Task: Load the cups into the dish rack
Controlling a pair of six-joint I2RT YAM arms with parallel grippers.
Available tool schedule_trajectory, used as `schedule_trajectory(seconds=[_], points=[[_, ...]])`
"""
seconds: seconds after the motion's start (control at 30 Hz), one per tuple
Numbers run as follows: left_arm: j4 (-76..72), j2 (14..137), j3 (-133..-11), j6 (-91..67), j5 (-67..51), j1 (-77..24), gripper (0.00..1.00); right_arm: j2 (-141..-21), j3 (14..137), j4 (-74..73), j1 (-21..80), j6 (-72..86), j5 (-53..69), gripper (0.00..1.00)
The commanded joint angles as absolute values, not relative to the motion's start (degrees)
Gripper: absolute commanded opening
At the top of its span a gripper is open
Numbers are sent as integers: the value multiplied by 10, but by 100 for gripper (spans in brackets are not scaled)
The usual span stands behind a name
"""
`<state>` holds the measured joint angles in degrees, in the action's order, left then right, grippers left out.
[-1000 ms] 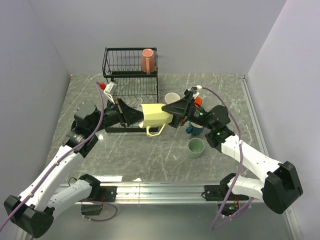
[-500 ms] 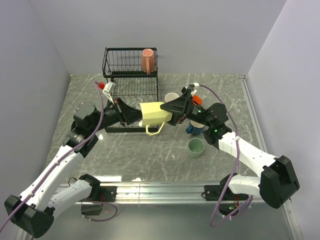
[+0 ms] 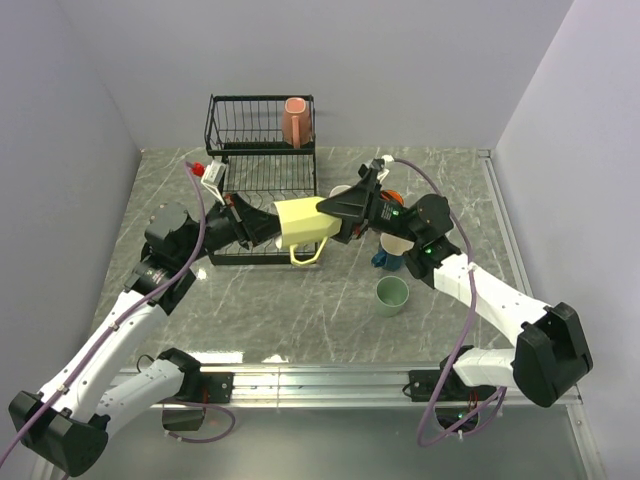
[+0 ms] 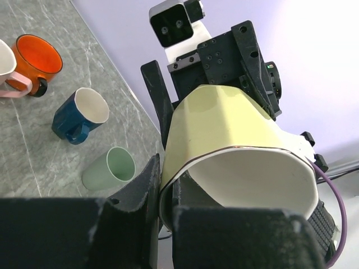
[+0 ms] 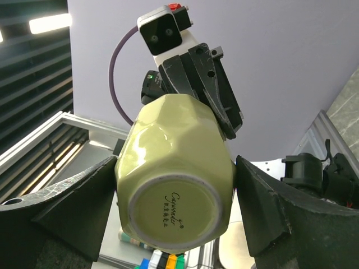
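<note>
The pale yellow cup (image 3: 305,222) hangs on its side in mid-air just in front of the dish rack (image 3: 228,112), its handle pointing down. My left gripper (image 3: 268,228) is shut on its rim, one finger inside and one outside (image 4: 165,196). My right gripper (image 3: 332,214) closes on the cup's body near the base, a finger on each side (image 5: 175,188). One pink cup (image 3: 296,122) stands in the rack's upper basket. The orange cup (image 4: 39,56), blue cup (image 4: 81,115) and pale green cup (image 3: 392,295) sit on the table to the right. A white cup with a pink handle (image 4: 7,73) shows only at the frame edge.
The rack's lower tray (image 3: 262,178) lies right behind the held cup. The grey walls close in on both sides. The right arm's forearm (image 3: 470,290) passes over the cups on the table.
The yellow cup has moved a little up and to the left, toward the rack, with both grippers still on it. The right arm has stretched further forward.
</note>
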<state>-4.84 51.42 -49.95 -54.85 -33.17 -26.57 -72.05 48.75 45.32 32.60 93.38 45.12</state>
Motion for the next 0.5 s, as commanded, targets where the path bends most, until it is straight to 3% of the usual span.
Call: schedule_trajectory(seconds=[0.0,0.1,0.17,0.27,0.37,0.47], points=[[-33,550,-508,-517,-378,-292,0,-731,545,475,370,933,492,34],[-2,561,-525,-498,-361,-292,6,-738,548,483,371,937,496,0],[49,571,-540,-484,-339,-293,26,-740,546,480,369,936,494,0],[76,584,-552,-470,-322,-292,41,-740,542,474,370,931,484,0],[110,592,-563,-460,-299,-292,53,-743,531,477,369,935,471,0],[133,590,-563,-454,-280,-292,57,-751,524,497,363,948,464,0]])
